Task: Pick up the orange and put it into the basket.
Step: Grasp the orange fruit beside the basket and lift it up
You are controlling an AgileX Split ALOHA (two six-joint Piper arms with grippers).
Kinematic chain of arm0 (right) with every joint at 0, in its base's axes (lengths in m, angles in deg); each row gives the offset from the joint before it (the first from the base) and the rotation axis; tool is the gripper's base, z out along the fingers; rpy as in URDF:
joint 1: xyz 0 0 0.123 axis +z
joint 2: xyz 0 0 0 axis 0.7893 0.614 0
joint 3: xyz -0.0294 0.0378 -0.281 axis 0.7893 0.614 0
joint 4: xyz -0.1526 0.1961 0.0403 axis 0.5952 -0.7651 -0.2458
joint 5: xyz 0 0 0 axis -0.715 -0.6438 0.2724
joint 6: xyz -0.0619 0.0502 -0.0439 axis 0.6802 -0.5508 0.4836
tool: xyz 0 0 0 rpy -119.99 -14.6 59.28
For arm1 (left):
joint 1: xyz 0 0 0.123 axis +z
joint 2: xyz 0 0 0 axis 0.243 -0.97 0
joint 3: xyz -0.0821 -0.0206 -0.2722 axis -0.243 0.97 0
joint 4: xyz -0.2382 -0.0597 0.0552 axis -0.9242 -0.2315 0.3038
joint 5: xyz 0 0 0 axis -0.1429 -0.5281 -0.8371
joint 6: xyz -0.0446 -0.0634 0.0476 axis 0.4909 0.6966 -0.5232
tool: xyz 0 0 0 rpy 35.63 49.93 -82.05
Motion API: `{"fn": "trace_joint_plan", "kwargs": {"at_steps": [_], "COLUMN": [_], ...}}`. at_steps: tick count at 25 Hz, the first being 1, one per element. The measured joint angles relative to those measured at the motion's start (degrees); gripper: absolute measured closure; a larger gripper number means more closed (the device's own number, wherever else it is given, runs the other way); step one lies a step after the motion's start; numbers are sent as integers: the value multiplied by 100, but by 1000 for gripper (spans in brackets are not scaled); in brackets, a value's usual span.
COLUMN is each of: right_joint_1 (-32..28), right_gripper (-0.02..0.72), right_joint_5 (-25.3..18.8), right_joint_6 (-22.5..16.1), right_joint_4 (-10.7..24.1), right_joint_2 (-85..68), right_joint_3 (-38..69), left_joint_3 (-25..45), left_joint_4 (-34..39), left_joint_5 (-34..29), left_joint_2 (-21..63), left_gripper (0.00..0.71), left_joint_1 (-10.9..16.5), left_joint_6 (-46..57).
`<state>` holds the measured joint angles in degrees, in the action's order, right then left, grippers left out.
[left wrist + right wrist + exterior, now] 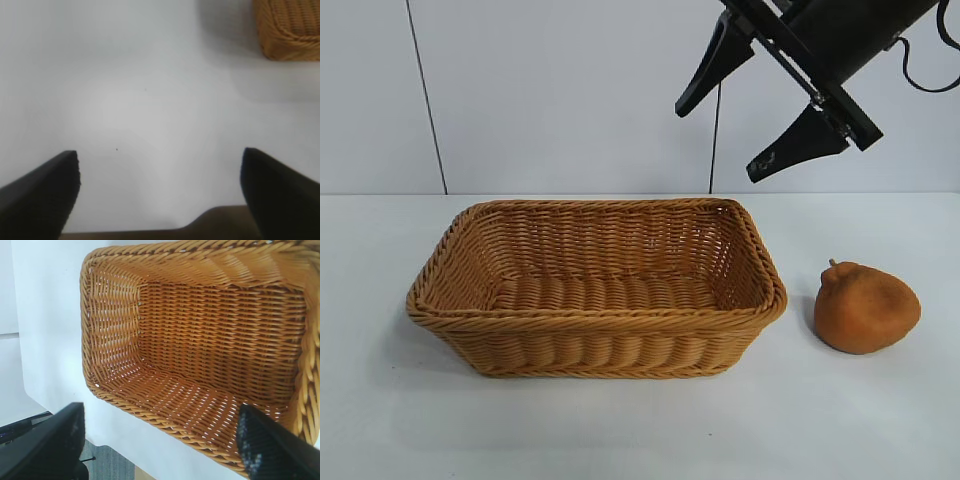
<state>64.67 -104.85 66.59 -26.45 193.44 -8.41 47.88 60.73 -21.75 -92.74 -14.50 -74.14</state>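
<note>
Orange (866,307) rests well below raised right end effector (732,130).

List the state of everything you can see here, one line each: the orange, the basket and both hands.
orange: resting on the table beside the basket, not held.
basket: upright on the table, nothing inside.
right hand: open, raised in the air above the basket's far right corner, holding nothing.
left hand: open, above bare table, holding nothing, basket corner off to one side.

Woven wicker basket (596,300), matte lumpy orange (866,307), smooth white table (860,420)
</note>
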Motion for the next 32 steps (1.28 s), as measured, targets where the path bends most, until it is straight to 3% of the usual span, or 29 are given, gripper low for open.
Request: {"fn": "trace_joint_plan", "kwargs": {"at_steps": [6, 9, 12, 19, 22, 25, 32], "right_joint_1": [0, 0, 0, 0, 0, -25, -531], "right_gripper": [135, 135, 135, 135, 135, 135, 135], "right_joint_5": [-33, -111, -123, -253, -293, -267, -144], "right_joint_6": [0, 0, -95, -1023, -1257, -1370, -1500], "right_joint_4": [28, 274, 809, 2937, 3421, 3581, 3582], "right_joint_2": [0, 0, -19, -33, -33, -37, 153], "right_joint_3": [0, -5, -19, -23, -21, -21, -21], "left_joint_3": [7, 14, 14, 14, 14, 14, 14], "left_joint_4": [0, 0, 0, 0, 0, 0, 0], "left_joint_5": [-2, -2, -2, -2, -2, -2, -2], "left_joint_2": [1108, 1241, 1248, 1248, 1248, 1248, 1248], "left_gripper": [91, 91, 92, 92, 92, 92, 92], "left_joint_1": [0, 0, 0, 0, 0, 0, 0], "left_joint_6": [0, 0, 0, 0, 0, 0, 0]}}
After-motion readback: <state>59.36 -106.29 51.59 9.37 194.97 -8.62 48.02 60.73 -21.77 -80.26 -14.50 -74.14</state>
